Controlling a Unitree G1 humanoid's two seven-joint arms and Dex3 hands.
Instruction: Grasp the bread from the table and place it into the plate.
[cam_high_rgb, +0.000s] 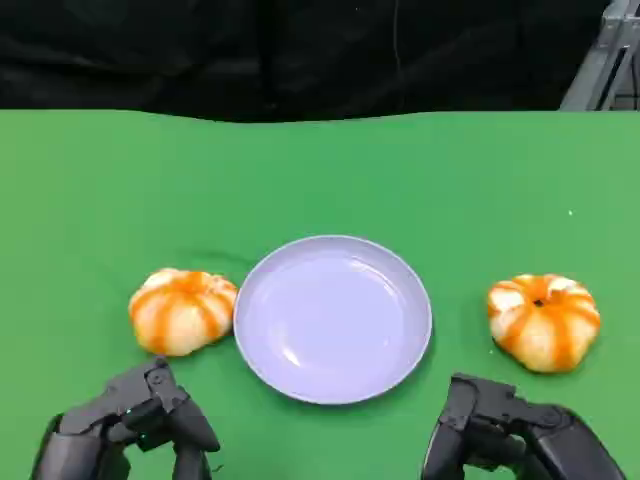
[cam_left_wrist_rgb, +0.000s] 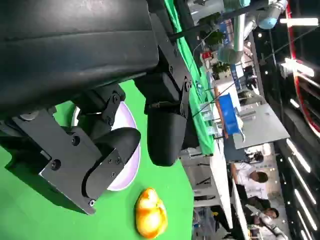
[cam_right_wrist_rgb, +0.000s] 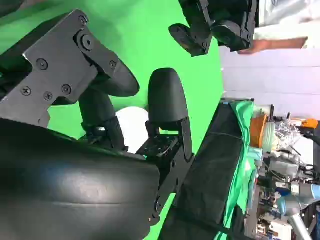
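A round lavender plate lies in the middle of the green table, with nothing in it. One orange-striped bread sits just left of its rim, and a second bread sits apart to the right. My left hand hovers near the front edge, just in front of the left bread and holding nothing. My right hand sits at the front right, in front of the right bread, also holding nothing. In the left wrist view, the fingers are apart, with the plate and a bread beyond them.
The green table ends at a black curtain at the back. A grey metal frame stands at the back right. In the left wrist view, several people are in the background among benches and equipment.
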